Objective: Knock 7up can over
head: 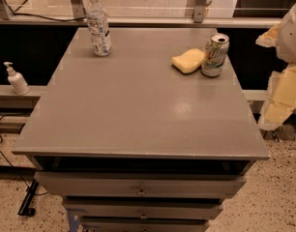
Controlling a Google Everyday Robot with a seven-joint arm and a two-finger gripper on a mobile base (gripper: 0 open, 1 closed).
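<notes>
Seeing the 7up can upright at the far right of the grey bench, touching or just beside the yellow sponge on its left. I've got the gripper at the right edge of view, off the bench and right of the can, pale and blocky; can't tell whether it's wide or narrow. Clear bottle stands far left, well apart from the can; a pump dispenser sits on the ledge left of the bench.
</notes>
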